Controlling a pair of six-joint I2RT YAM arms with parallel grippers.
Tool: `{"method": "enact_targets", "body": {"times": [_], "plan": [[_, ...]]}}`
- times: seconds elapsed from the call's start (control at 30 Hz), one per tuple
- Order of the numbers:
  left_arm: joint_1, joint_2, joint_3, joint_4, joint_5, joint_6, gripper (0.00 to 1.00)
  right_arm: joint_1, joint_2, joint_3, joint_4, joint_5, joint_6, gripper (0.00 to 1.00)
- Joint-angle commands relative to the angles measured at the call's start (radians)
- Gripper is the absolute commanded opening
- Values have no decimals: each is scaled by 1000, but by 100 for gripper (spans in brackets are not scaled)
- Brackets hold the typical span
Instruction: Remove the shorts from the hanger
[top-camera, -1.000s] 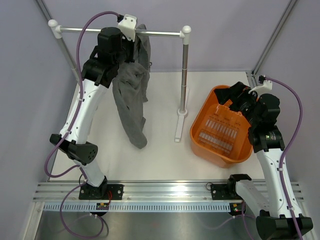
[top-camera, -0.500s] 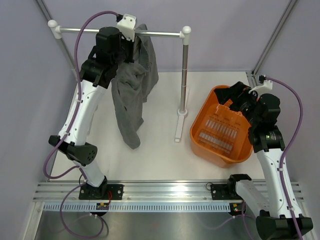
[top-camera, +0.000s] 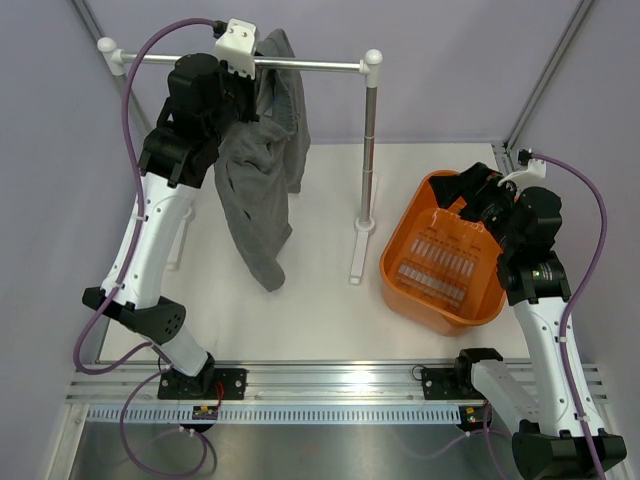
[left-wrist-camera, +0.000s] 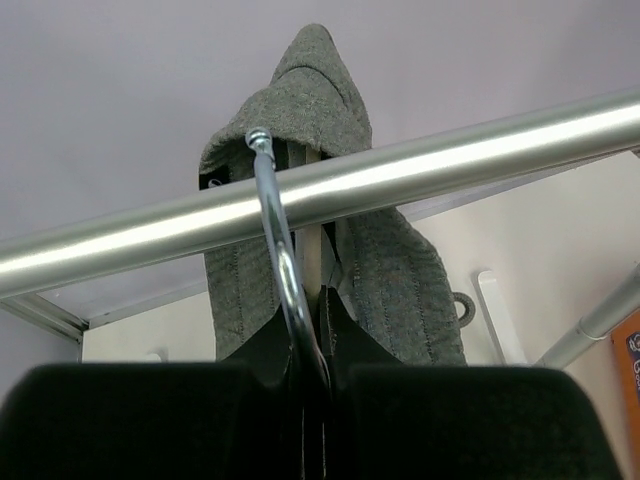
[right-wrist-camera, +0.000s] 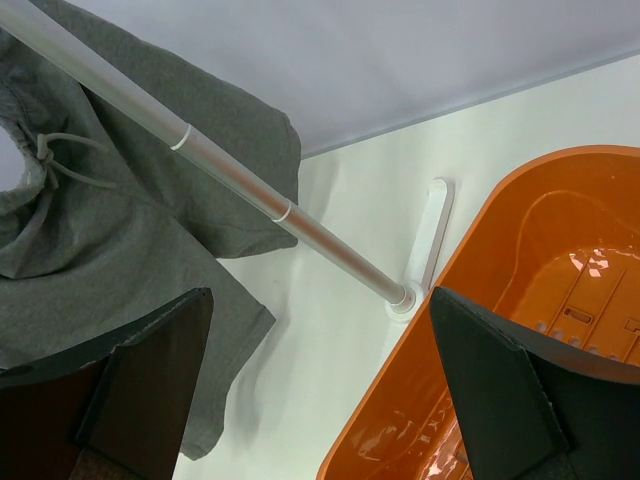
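Clamped together, the left pincer (left-wrist-camera: 312, 345) grips the thin wire of the hanger (left-wrist-camera: 283, 255) just below its hook, with the black fingers (left-wrist-camera: 345, 335) pressed against the wire from both sides. It is raised high at the left part of the silver rail (left-wrist-camera: 450, 160). The hanger's small curved hook reaches up over the rail in the left wrist view; whether it rests on the rail or stands just clear cannot be told. The grey shorts (top-camera: 258, 200) are draped around the hanger, one leg hanging down toward the white table (top-camera: 320, 300) beside the left arm. A drawstring shows at the waistband in the right wrist view.

At the other side, the right pincer (right-wrist-camera: 320, 400) hangs over the orange basket (right-wrist-camera: 390, 425), fingers spread wide apart with nothing between them. The basket sits on the table to the right of the rack's upright post (top-camera: 369, 140).

A small dark mark on the shorts' hem and a blue patch on the basket's edge are too small to read.
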Motion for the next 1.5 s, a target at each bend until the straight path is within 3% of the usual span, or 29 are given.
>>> {"method": "enact_targets", "body": {"times": [0.0,0.37,0.7,1.07,1.3,1.47], "plan": [[-3,-46,30,92,7,-6,0,-6,-4,39,36,-36,-19,99],[-35,-218,-231,168,27,-51,0,-5,24,50,54,-86,-6,99],[-124,-293,-277,75,23,-15,0,14,123,131,-10,-186,-18,78],[-339,-443,-535,87,-128,-40,0,458,272,363,-145,176,-107,76],[-437,-472,-602,73,-181,-54,0,624,323,410,-161,253,-133,72],[-483,-437,-586,61,-232,-38,0,732,400,467,-201,403,-167,73]]}}
